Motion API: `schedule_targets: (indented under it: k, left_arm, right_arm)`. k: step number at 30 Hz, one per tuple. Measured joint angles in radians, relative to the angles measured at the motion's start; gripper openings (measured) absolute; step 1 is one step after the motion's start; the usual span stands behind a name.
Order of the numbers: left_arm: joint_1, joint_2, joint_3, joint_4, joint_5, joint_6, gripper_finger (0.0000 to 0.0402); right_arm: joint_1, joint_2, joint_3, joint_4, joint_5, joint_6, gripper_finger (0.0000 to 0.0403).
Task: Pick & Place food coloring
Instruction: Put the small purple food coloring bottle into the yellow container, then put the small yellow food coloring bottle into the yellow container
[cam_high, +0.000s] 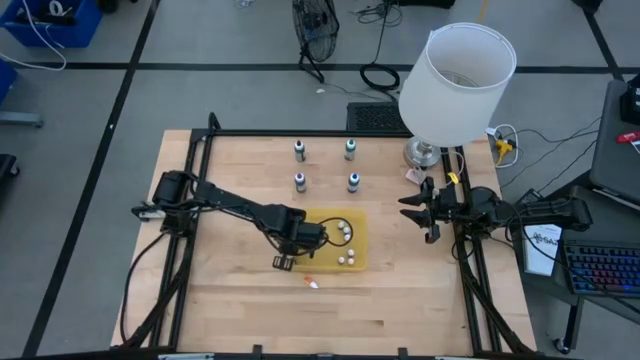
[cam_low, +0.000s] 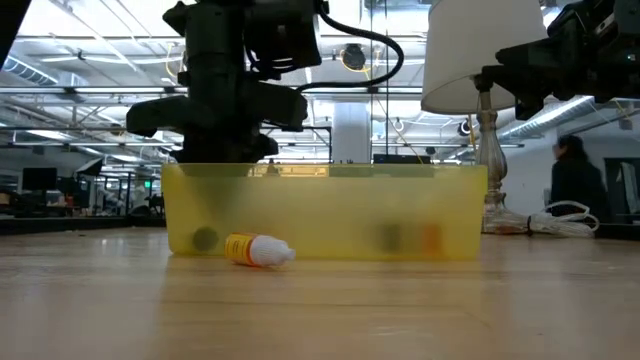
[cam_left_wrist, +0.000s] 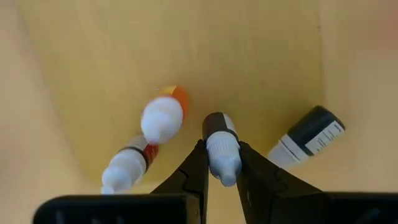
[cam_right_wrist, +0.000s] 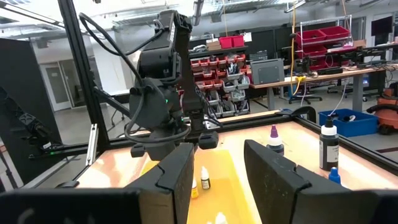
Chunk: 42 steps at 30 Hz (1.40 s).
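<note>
Over the yellow tray (cam_high: 357, 228) at the middle of the wooden counter (cam_high: 240, 300), the left gripper (cam_left_wrist: 222, 171) is reaching down, its fingers (cam_left_wrist: 194, 169) clenching around a small dark-bodied, white-capped food coloring bottle (cam_left_wrist: 220, 147). Inside the tray, three more little bottles are close by: an orange one (cam_left_wrist: 165, 115) and a reddish one (cam_left_wrist: 127, 163) standing upright, and a dark one (cam_left_wrist: 308, 135) lying down. Outside it, just beside the near wall, another orange bottle (cam_low: 258, 250) is lying on its side. Farther back, four larger bottles (cam_high: 325, 165) are standing upright in a square. Off by the lamp (cam_high: 455, 85), the right gripper (cam_high: 424, 212) is waiting with its fingers (cam_right_wrist: 273, 171) parted, grasping nothing.
</note>
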Motion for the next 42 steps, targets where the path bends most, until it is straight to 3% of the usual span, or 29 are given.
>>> schedule_targets:
  k: [12, 16, 23, 29, 35, 42]
  left_arm:
    - [-0.004, 0.0, 0.003, 0.012, -0.001, -0.068, 0.0172]
    - [-0.003, 0.002, 0.013, -0.004, -0.002, -0.121, 0.0187]
    - [-0.003, 0.002, 0.156, -0.159, -0.004, -0.192, 0.0198]
    - [-0.041, -0.073, 0.194, -0.064, -0.003, -0.113, 0.0189]
    - [-0.129, -0.244, 0.076, 0.175, -0.006, -0.083, 0.0187]
    - [-0.233, -0.54, -0.312, 0.627, -0.012, -0.061, 0.0192]
  right_arm:
    - [0.0, 0.0, 0.0, 0.0, 0.0, 0.0, 0.013]
    - [0.0, 0.0, 0.0, 0.0, 0.0, 0.0, 0.013]
    - [0.0, 0.0, 0.0, 0.0, 0.0, 0.0, 0.013]
    - [0.0, 0.0, 0.0, 0.0, 0.0, 0.0, 0.013]
    - [0.0, 0.0, 0.0, 0.0, 0.0, 0.0, 0.013]
    - [0.002, 0.0, 0.0, 0.042, -0.001, 0.05, 0.013]
